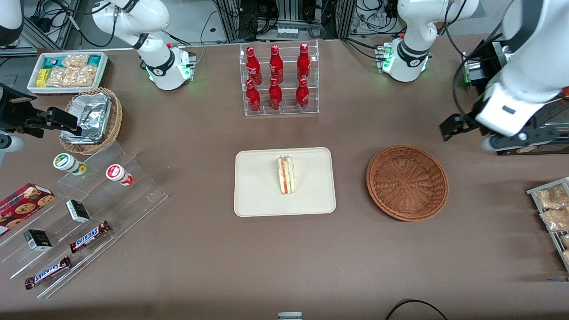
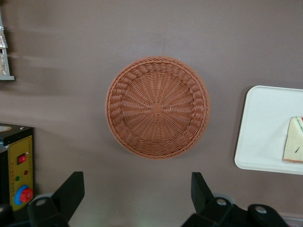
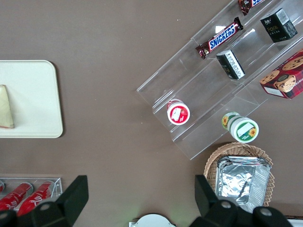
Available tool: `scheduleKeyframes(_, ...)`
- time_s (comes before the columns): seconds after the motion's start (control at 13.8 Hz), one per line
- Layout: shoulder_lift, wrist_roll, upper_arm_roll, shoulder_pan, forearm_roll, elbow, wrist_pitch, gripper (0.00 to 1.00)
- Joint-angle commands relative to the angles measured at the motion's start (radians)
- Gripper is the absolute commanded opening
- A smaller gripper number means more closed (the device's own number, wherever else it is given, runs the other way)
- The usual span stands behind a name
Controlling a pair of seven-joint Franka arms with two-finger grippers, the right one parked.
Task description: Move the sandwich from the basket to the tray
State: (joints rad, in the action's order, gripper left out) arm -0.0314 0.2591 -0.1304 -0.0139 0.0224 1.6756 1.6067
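The sandwich lies on the cream-white tray at the table's middle, its orange-red and green cut edge showing. The round reddish-brown basket stands empty beside the tray, toward the working arm's end. My left gripper hangs above the table, a little farther from the front camera than the basket. In the left wrist view the gripper is open and empty, with the basket below it. The tray and the sandwich show at that view's edge.
A clear rack of red bottles stands farther from the front camera than the tray. A tan wicker basket with foil containers, a white snack bin and an acrylic snack stand lie toward the parked arm's end. A packet rack lies toward the working arm's end.
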Motion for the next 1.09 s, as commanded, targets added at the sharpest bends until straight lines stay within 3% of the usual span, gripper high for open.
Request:
scheduleKeyframes(0.0,-0.050,-0.101,-0.011,0.043,-0.019,0.047,-0.008,0.99)
scheduleKeyframes(0.51,0.024,-0.155,-0.002,0.017,-0.010,-0.066,-0.034,0.99)
scheduleKeyframes(0.73,0.053,-0.246,0.118,-0.064,-0.004,-0.119,-0.050,0.99)
scheduleKeyframes(1.02,0.099,-0.268,0.135,-0.067,-0.001,-0.178,-0.042,0.99)
